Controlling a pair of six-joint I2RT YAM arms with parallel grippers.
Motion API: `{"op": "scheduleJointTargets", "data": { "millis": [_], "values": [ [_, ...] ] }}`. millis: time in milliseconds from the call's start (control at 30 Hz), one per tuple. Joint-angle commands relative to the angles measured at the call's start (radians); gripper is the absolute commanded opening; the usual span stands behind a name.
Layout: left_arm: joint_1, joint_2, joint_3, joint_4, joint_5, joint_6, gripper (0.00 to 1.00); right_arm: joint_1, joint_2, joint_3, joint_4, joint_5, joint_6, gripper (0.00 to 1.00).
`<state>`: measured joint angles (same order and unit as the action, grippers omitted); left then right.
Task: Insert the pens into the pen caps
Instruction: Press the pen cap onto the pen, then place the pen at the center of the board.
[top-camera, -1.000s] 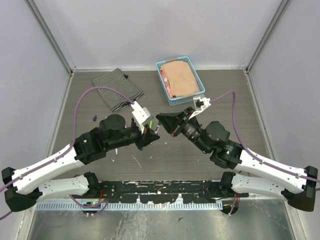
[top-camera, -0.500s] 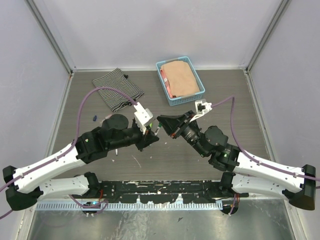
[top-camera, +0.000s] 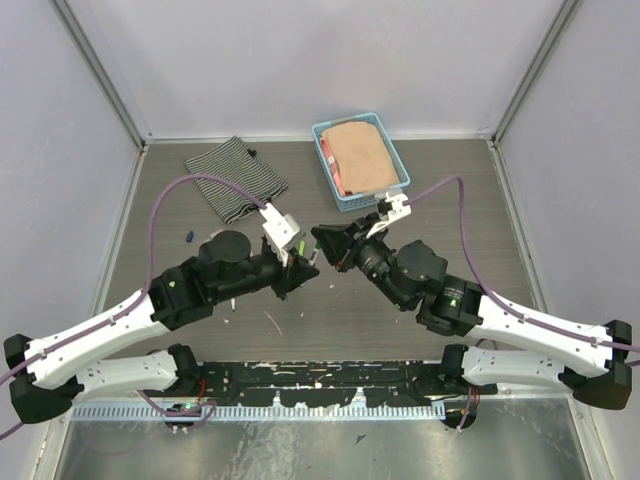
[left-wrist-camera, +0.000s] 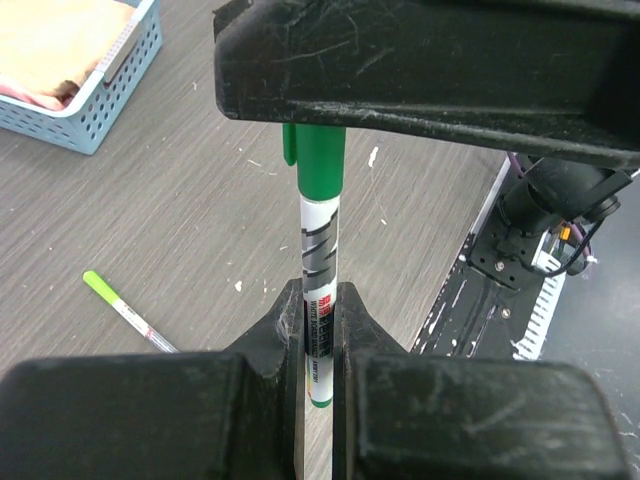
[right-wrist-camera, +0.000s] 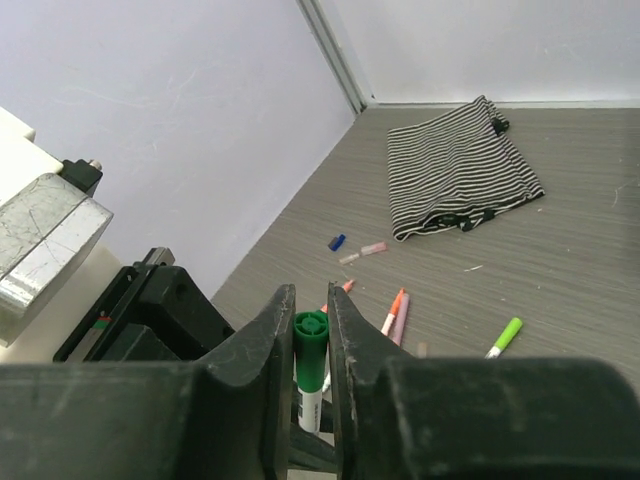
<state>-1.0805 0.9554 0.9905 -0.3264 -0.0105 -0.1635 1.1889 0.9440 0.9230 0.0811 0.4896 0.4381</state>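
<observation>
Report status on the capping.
Left jaws shut on pen. Right jaws shut on green cap, cap over pen's end. Nothing in the way.

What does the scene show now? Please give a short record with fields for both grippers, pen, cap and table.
left gripper: shut on white pen
right gripper: shut on green cap
pen and cap: in line, cap over the pen's end
on table: orange pen, green-tipped pen, blue cap, striped cloth, blue basket
</observation>
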Motion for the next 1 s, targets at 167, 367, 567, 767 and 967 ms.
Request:
{"op": "scheduleJointTargets", "data": {
  "millis": [167,367,567,767,967],
  "values": [
    [0.01,-0.07,-0.07,0.271,-0.055,-0.034,0.0,0.025,-0.005,0.027,-0.154,-0.009,-0.102,0.37],
    [0.009,-0.073,-0.158,0.265,-0.077,-0.055,0.0,0.024,-0.092,0.015,-0.118,0.026,-0.117,0.51],
    [0.01,-0.102,-0.223,0.227,-0.203,-0.094,0.0,0.025,-0.129,0.011,-0.229,0.084,-0.122,0.61],
    [0.01,-0.033,-0.212,0.101,-0.409,-0.179,0.0,0.025,-0.142,-0.003,-0.383,0.231,-0.047,0.64],
    [0.009,0.169,-0.101,-0.08,-0.521,-0.287,0.0,-0.033,-0.117,0.018,-0.466,0.23,0.022,0.66]
  ]
}}
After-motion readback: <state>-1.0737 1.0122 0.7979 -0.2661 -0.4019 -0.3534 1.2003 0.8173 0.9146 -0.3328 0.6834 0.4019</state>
